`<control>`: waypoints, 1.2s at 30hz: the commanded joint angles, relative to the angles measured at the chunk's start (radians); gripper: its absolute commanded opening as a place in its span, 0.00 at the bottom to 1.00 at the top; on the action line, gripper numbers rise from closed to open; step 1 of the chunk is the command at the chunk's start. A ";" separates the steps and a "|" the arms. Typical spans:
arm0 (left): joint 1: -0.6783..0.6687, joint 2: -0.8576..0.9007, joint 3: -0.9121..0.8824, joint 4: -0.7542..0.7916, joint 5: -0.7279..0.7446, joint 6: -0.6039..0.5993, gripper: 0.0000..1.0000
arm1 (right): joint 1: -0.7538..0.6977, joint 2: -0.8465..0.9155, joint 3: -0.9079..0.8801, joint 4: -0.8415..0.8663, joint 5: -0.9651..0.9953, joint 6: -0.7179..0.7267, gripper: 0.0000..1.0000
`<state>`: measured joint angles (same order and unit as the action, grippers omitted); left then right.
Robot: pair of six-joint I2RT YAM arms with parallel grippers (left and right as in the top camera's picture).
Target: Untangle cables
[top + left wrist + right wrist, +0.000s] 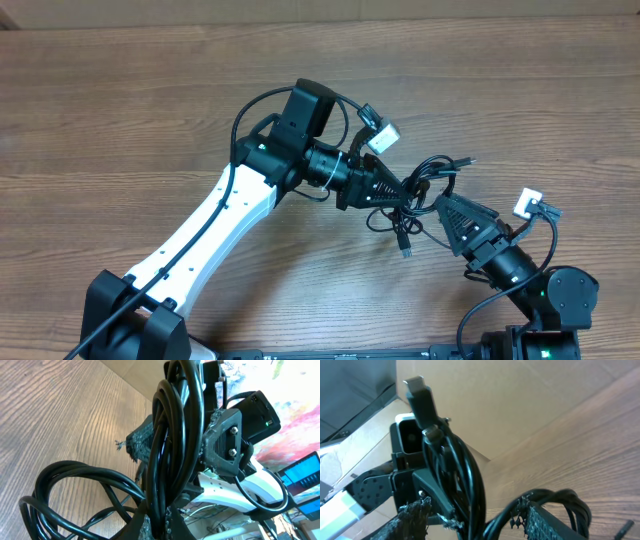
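Overhead view: on a wooden table (150,100), two robot arms meet over a small knot of thin black cables (425,185). The left gripper (405,192) is the landmark. The knot sits right at its tip and spills away from it toward the right gripper (441,203), which faces it from just beyond the knot. One loose end with a plug (405,246) trails out of the knot, just beside the left gripper.

Left wrist view: the left gripper (156,527) is clamped together on the cables (175,435), which run up between its fingers as a tight bunch, with loops falling to one side.

Right wrist view: the right gripper (480,520) has its fingers (412,517) apart, with the cables (467,475) passing between them. A flat plug connector (422,392) sticks up from the strands.
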<state>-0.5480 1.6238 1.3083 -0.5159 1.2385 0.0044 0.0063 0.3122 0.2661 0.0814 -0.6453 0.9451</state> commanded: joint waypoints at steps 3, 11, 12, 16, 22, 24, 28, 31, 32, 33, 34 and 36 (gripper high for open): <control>-0.016 -0.002 0.003 -0.005 0.046 0.027 0.04 | -0.002 -0.008 0.023 0.020 -0.011 -0.012 0.59; -0.063 -0.002 0.003 -0.003 0.068 0.026 0.04 | -0.002 -0.008 0.023 0.022 -0.007 -0.012 0.32; -0.063 -0.002 0.003 -0.003 0.067 0.026 0.04 | -0.002 -0.008 0.023 0.022 -0.008 -0.012 0.19; -0.053 -0.002 0.003 -0.004 0.036 0.026 0.04 | -0.002 -0.008 0.023 0.022 -0.008 -0.011 0.04; -0.030 -0.002 0.003 -0.037 -0.117 0.026 0.04 | -0.002 -0.008 0.023 0.022 -0.008 -0.011 0.04; -0.028 -0.002 0.003 -0.072 -0.218 0.026 0.04 | -0.002 -0.008 0.023 0.022 -0.007 -0.011 0.04; -0.029 -0.002 0.003 -0.171 -0.484 0.026 0.04 | -0.002 -0.008 0.023 0.022 -0.003 -0.011 0.04; -0.028 -0.002 0.003 -0.246 -0.665 0.026 0.04 | -0.002 -0.008 0.023 0.022 -0.003 -0.011 0.04; -0.028 -0.002 0.003 -0.264 -0.706 0.022 0.04 | -0.002 -0.008 0.023 0.022 -0.004 -0.011 0.04; -0.028 -0.002 0.003 -0.278 -0.745 0.014 0.04 | -0.002 -0.009 0.023 0.022 -0.003 -0.011 0.04; -0.028 -0.002 0.003 -0.292 -0.785 0.006 0.04 | -0.002 -0.008 0.023 0.022 -0.003 -0.011 0.04; -0.028 -0.002 0.003 -0.308 -0.864 -0.023 0.04 | -0.002 -0.008 0.023 0.022 -0.003 -0.011 0.04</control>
<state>-0.6281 1.6039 1.3418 -0.7731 0.8322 -0.0013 0.0223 0.3386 0.2474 0.0578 -0.7185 0.9276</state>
